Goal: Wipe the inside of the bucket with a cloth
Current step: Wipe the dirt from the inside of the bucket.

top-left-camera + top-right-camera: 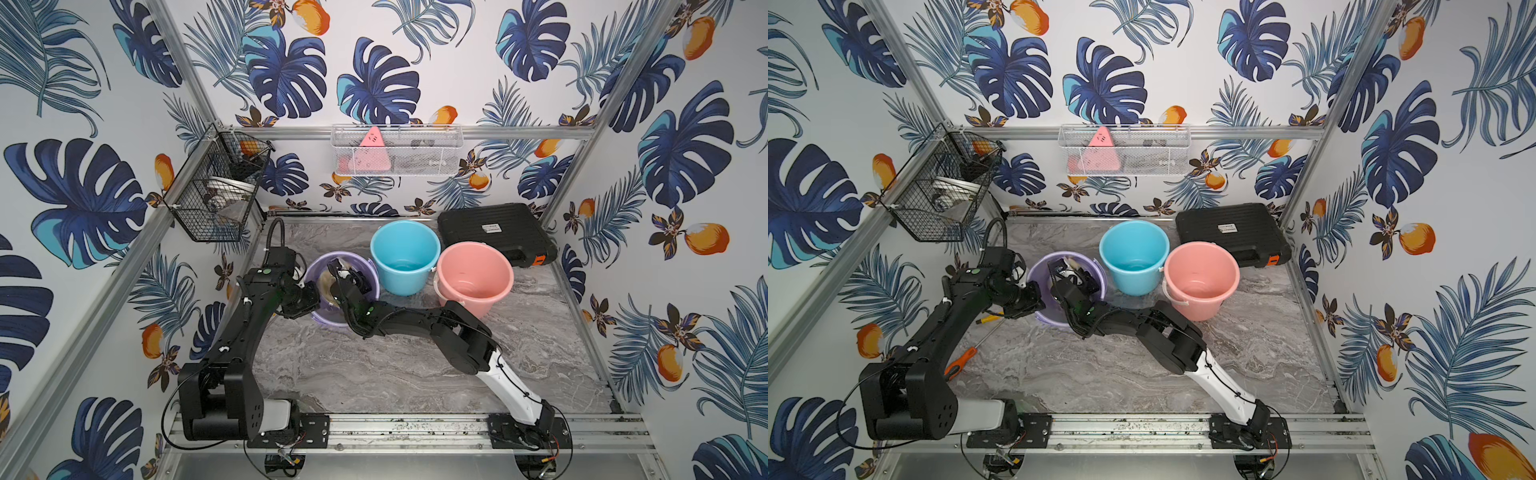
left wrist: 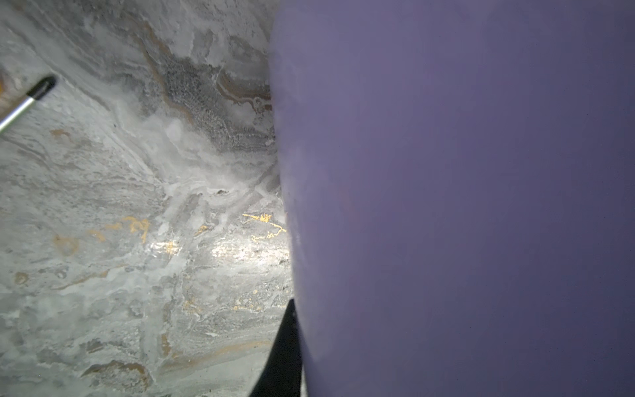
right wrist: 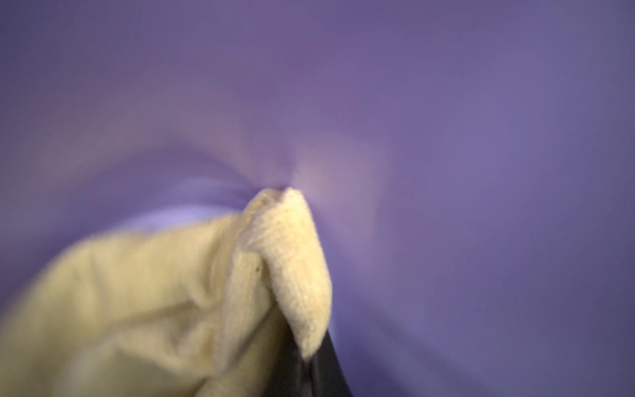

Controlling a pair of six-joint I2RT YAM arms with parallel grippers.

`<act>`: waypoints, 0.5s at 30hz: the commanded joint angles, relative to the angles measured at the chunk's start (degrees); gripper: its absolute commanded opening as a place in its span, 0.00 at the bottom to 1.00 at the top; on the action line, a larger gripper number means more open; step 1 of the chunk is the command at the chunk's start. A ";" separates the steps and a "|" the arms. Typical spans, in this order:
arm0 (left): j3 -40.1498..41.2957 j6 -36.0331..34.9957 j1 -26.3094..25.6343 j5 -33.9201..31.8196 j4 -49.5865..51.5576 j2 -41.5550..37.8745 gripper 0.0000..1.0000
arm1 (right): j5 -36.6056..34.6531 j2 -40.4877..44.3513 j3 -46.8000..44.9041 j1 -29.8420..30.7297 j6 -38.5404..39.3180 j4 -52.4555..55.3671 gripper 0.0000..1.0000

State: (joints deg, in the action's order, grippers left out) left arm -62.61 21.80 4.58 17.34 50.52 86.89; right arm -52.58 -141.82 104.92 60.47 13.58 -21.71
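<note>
The purple bucket (image 1: 322, 259) (image 1: 1045, 262) stands at the left of the marble table. My left gripper (image 1: 309, 297) (image 1: 1034, 297) is shut on its near-left rim. In the left wrist view the bucket's outer wall (image 2: 446, 206) fills the right half of the frame, with one black finger (image 2: 283, 354) outside it and the other hidden. My right gripper (image 1: 337, 269) (image 1: 1061, 269) reaches down inside the bucket. It is shut on the pale yellow cloth (image 3: 171, 292) (image 1: 328, 286). The bunched cloth presses against the purple inner wall (image 3: 446, 137), and its folds hide most of the right gripper (image 3: 311, 373).
A blue bucket (image 1: 405, 253) and a pink bucket (image 1: 473, 278) stand just right of the purple one. A black case (image 1: 494, 232) lies behind them. Two screwdrivers (image 1: 959, 361) (image 1: 988, 319) lie under the left arm, with one tip (image 2: 31, 99) showing. Wire baskets (image 1: 216, 187) (image 1: 397, 151) hang on the walls.
</note>
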 commanded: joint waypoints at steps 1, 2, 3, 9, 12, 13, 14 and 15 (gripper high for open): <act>0.60 3.48 0.23 8.17 1.98 0.08 0.00 | -10.68 -3.78 3.63 -0.25 1.60 4.00 0.00; 0.79 3.29 0.16 8.16 2.00 0.13 0.00 | -9.93 -4.63 5.27 -0.35 -0.01 6.76 0.00; 1.12 3.08 0.15 8.14 1.90 0.14 0.00 | -9.31 -5.58 7.56 -0.44 -2.08 10.46 0.00; 1.97 2.53 0.11 8.91 1.49 0.38 0.00 | 1.35 -8.74 17.24 -0.37 -10.94 25.70 0.00; 1.62 2.65 0.14 8.80 1.30 0.43 0.00 | 9.98 -8.77 20.02 -0.36 -14.21 31.75 0.00; 1.55 2.63 0.12 9.01 1.25 0.43 0.00 | 13.30 -8.01 19.40 -0.39 -14.99 32.03 0.00; 1.53 2.70 0.08 9.15 1.20 0.47 0.00 | 17.19 -7.12 18.54 -0.43 -15.52 31.77 0.00; 1.51 2.64 0.10 9.07 1.09 0.55 0.00 | 21.38 -6.07 17.25 -0.51 -15.89 31.15 0.00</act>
State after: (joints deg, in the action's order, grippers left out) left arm -60.84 22.85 4.93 18.17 47.48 87.09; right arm -43.81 -149.29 123.33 59.86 1.85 5.15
